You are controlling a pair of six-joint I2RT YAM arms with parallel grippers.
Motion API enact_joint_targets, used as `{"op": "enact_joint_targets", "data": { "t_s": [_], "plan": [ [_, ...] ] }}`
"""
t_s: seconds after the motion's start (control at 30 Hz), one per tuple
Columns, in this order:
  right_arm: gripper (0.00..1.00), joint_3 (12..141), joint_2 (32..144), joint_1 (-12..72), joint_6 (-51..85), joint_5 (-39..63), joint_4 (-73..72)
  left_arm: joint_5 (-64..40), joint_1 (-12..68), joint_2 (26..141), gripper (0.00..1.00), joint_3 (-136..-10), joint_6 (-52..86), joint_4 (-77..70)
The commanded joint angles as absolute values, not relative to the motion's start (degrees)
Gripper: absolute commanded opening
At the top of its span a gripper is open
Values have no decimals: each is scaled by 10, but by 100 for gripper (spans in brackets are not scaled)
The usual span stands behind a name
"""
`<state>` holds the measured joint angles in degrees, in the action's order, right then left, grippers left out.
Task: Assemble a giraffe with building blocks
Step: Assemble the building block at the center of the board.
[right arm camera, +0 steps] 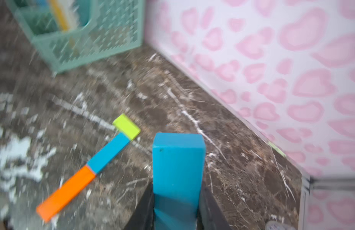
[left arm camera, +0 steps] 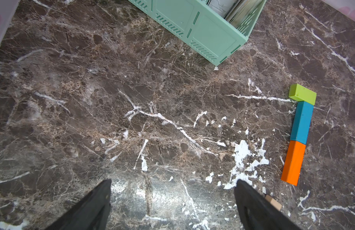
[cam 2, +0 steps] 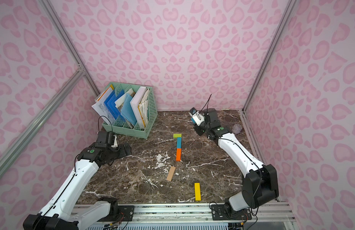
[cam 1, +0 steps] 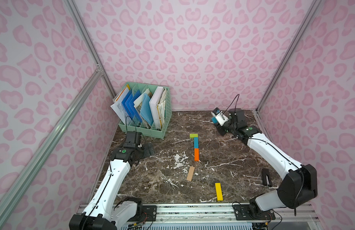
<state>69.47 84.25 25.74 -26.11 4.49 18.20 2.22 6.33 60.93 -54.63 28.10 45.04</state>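
the right hand (right arm camera: 177, 201) grips a teal block (right arm camera: 178, 159) raised near the far right corner of the table (cam 1: 232, 157), likely the body for the giraffe (cam 1: 196, 148), whose head and neck lie mid-table. the tan block (cam 1: 190, 173) and yellow block (cam 1: 218, 191) wait near the front edge as legs. the left hand (left arm camera: 173, 185) gapes wide and empty by the left edge.

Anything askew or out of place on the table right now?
The tan block lies slanted, out of line with the joined green block, laid blue block and orange block, and apart from them. The yellow block sits alone near the front edge. Nothing looks spilled or damaged.
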Motion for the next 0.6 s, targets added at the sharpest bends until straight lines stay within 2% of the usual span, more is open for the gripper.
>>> {"op": "enact_joint_targets", "data": {
  "t_s": [0.0,0.13,0.27,0.57],
  "plan": [
    [0,706,854,269,-403,50,200,15,63,606,99,-548,273,447],
    [0,776,941,283,-407,-7,363,10,62,610,98,-550,272,447],
    [0,745,972,313,-417,-86,373,8,62,609,99,-550,271,447],
    [0,675,1029,327,-413,-79,332,4,63,610,98,-551,268,445]
  ]
}}
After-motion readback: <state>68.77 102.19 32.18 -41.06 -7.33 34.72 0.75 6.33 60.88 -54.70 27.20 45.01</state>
